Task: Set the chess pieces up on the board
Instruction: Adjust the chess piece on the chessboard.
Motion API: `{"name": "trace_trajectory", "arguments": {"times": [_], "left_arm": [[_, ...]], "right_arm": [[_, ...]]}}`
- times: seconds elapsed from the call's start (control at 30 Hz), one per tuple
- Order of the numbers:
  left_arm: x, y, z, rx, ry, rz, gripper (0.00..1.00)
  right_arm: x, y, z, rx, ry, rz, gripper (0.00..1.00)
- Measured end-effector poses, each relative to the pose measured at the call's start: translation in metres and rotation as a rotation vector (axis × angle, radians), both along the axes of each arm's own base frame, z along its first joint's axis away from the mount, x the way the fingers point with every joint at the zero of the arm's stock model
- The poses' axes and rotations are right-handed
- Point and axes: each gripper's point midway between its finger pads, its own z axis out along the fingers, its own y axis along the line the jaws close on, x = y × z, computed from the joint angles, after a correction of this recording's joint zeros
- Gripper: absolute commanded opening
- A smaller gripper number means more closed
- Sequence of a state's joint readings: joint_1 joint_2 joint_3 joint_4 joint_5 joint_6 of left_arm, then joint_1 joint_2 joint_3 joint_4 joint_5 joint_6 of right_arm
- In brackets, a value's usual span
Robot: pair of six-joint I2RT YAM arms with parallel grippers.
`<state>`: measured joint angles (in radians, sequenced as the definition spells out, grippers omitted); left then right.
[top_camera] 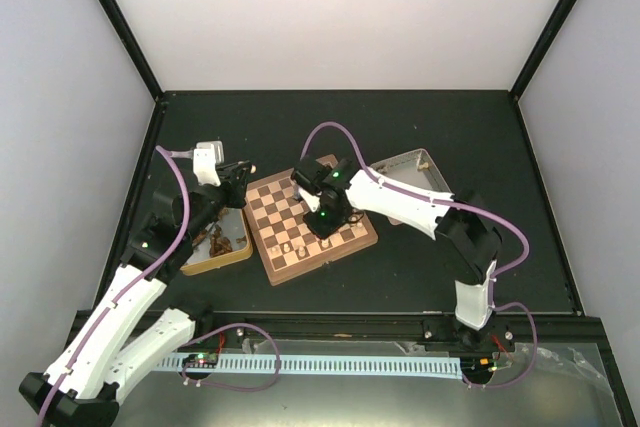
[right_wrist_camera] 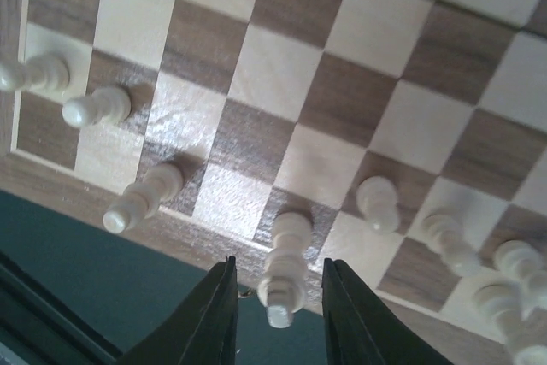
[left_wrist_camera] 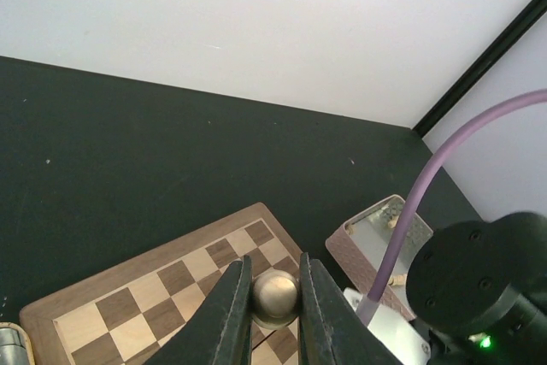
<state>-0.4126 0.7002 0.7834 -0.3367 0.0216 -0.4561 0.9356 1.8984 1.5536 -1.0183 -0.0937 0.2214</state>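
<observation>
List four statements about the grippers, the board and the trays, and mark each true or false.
1. The left gripper is shut on a rounded pale piece. True.
2. The right gripper squeezes a piece. False: its jaws stand open on either side of a standing piece, gaps showing.
3. The board is bare. False: pale pieces stand along its edge.
4. The board lies between a tray on the left and a tray on the right. True.

dark table [top_camera: 400,127] with the board [top_camera: 272,209] between a left tray [top_camera: 215,265] and a right tray [top_camera: 400,159]
</observation>
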Motion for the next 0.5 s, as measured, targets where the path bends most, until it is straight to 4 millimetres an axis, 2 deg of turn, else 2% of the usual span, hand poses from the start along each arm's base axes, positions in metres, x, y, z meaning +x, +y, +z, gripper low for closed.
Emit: {"name": "trace_trajectory", "arguments": {"times": [0.13, 0.37, 0.5], "left_arm": [[0.0000, 0.0000, 0.0000, 0.000, 0.000, 0.000, 0.02], [0.0001, 0.0000, -0.0001, 0.000, 0.000, 0.000, 0.02], [0.0000, -0.0001, -0.0001, 0.000, 0.000, 0.000, 0.02]], "right_arm": [[-0.0117, -0.0016, -0.0096, -0.010, 0.034, 0.019, 0.24], [-0.0126, -0.0021, -0.0121, -0.013, 0.035, 0.022, 0.13], [-0.0135, -0.0018, -0.0123, -0.014, 0.034, 0.025, 0.12]]}}
